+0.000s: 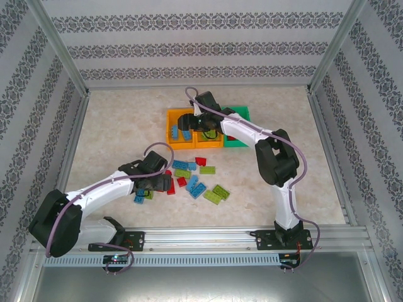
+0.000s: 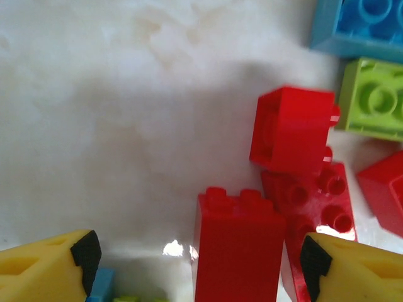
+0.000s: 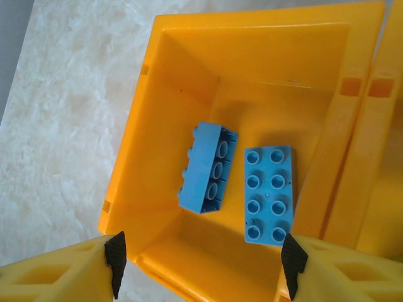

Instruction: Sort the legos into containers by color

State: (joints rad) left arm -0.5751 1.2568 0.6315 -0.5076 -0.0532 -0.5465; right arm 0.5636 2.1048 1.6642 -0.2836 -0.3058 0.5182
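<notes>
Left wrist view: pale marbled tabletop [image 2: 113, 113] is smooth with a slight sheen, one bright glint at low centre.
Lower centre: red studded plastic brick [image 2: 238, 251] is hard and glossy, highlights along its edges.
Upper right: lime green plastic brick [image 2: 373, 100] and blue plastic brick [image 2: 356, 28] have the same glossy moulding.
Bottom corners, on the left gripper [image 2: 199, 258]: yellow fingers [image 2: 38, 274] are matt and faintly grainy; black pads [image 2: 85, 251] are dull and look rubbery.
Right wrist view: orange plastic bin [image 3: 170, 82] has smooth walls with a satin shine.
Top view, bottom: silver metal rail [image 1: 208, 238] is brushed, with a dull gleam.
Top of frame: patterned wall panels [image 1: 201, 38] are matt.
</notes>
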